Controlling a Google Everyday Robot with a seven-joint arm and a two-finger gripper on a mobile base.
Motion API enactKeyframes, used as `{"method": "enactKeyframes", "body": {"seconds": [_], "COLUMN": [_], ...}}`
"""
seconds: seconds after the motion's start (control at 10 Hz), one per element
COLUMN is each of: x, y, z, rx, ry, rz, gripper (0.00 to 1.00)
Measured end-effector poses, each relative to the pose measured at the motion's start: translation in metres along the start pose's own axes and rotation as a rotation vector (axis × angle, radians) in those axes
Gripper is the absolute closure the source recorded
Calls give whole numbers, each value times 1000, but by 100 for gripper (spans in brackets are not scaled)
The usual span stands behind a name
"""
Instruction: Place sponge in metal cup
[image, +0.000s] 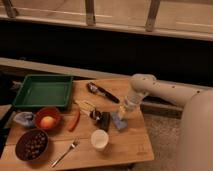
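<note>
The blue-grey sponge (119, 122) lies on the wooden table (130, 145), just right of the small dark metal cup (103, 119). My gripper (122, 113) hangs from the white arm (142, 85) that reaches in from the right. It points down and sits right over the sponge's top edge, gripping it between its fingers. The cup stands upright about one sponge-width left of the gripper.
A cream-white cup (99, 139) stands in front of the metal cup. A red bowl with an orange (47, 119), a dark bowl of grapes (32, 144), a fork (65, 152), a red chili (75, 121), a green tray (44, 91) and a black tool (102, 92) lie to the left and behind.
</note>
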Motion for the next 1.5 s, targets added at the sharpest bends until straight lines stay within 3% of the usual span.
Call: {"method": "enactKeyframes", "body": {"seconds": [0.5, 0.8, 1.1, 1.5], "x": [-12, -22, -38, -50], "y": [5, 32, 71, 127], "z": [-43, -70, -77, -63], "rx": [13, -4, -59, -110], "ry": [-81, -95, -63, 11], "rz": [-33, -128, -251, -391], "gripper": [90, 90, 90, 90]}}
